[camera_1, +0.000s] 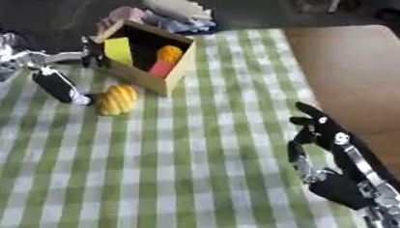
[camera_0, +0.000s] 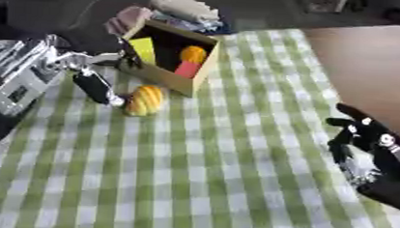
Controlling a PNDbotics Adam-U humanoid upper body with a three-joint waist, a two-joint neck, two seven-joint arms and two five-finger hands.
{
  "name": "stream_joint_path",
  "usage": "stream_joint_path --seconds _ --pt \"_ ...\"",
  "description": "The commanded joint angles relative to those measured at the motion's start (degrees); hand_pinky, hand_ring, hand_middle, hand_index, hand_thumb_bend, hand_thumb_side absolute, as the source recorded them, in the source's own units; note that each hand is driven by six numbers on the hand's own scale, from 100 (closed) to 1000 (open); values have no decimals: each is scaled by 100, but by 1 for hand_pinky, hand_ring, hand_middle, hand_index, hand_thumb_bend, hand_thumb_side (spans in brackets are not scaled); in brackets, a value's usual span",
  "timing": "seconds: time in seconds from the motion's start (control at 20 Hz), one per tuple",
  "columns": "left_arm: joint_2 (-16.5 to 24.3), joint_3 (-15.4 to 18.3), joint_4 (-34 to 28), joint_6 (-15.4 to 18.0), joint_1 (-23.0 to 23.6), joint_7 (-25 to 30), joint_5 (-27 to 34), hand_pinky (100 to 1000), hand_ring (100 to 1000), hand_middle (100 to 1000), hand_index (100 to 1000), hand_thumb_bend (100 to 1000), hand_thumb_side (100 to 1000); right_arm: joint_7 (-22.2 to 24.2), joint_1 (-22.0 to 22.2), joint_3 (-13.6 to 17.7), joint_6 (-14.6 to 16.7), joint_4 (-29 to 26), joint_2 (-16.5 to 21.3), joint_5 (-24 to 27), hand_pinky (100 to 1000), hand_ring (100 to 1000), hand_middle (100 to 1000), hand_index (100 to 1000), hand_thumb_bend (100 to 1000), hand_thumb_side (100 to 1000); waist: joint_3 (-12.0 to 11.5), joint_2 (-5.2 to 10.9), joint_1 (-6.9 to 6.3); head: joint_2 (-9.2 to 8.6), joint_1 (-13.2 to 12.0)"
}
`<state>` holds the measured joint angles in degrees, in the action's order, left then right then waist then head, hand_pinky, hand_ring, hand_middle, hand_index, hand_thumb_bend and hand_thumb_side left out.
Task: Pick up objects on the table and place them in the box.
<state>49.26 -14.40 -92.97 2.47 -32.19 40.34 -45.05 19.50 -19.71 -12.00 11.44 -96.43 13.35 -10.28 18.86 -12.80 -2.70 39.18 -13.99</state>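
A ribbed yellow-orange object (camera_0: 145,100), shaped like a croissant, lies on the green checked tablecloth just in front of the cardboard box (camera_0: 168,77). The box stands open and holds a yellow piece (camera_0: 144,50), an orange piece (camera_0: 192,53) and a red piece (camera_0: 187,69). My left hand (camera_0: 95,86) comes in from the left, its straight fingers pointing at the croissant. Low at the right edge, my right hand (camera_1: 318,131) rests open with fingers up, holding nothing.
A pile of cloth or soft items (camera_0: 182,11) lies behind the box at the table's far edge. A bare brown tabletop (camera_0: 371,60) adjoins the cloth on the right. The green checked cloth (camera_0: 200,174) stretches across the near half.
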Motion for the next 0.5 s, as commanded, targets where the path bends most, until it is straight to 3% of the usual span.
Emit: stream_joint_path --seconds 0.05,0.5 --pt "6 -34 147 -5 -57 19 -173 742 702 772 868 423 344 -23 -77 55 -5 -65 76 -8 702 908 477 983 100 470 3 17 21 -62 17" --pt "-396 -69 929 -289 -209 -770 -595 749 725 792 879 368 322 -9 -84 42 -4 -65 59 4 702 909 477 984 100 470 -5 19 55 -56 -7"
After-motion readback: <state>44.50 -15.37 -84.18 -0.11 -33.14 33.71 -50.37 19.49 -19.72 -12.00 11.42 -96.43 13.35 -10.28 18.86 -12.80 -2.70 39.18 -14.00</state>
